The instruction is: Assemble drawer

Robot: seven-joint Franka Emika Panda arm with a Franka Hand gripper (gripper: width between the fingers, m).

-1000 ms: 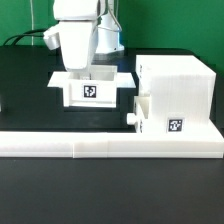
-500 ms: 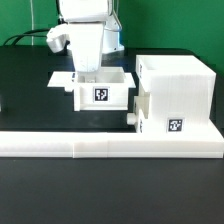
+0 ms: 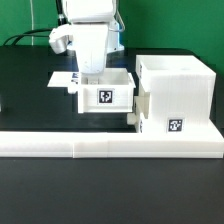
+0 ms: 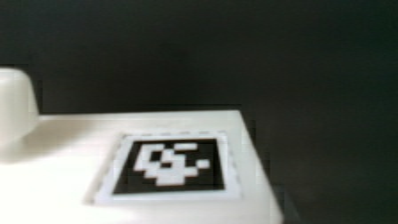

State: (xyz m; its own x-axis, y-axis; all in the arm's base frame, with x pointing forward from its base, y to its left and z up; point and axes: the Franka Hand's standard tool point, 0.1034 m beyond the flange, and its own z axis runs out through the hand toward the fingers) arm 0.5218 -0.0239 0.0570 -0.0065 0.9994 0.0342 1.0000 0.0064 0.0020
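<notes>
Exterior view: my gripper (image 3: 90,76) hangs straight down over the open top of a small white drawer box (image 3: 105,94), its fingertips sunk behind the box's front rim. They clench the wall. The box carries a black-and-white tag (image 3: 106,97) on its front face. Beside my gripper, toward the exterior view's right, stands the large cube casing (image 3: 178,92), and the box's near corner touches it or nearly so. A second knobbed box (image 3: 141,113) sits in the casing's lower part. In front runs the long low white wall (image 3: 110,145). The wrist view shows a blurred tag (image 4: 171,166) on a white surface.
</notes>
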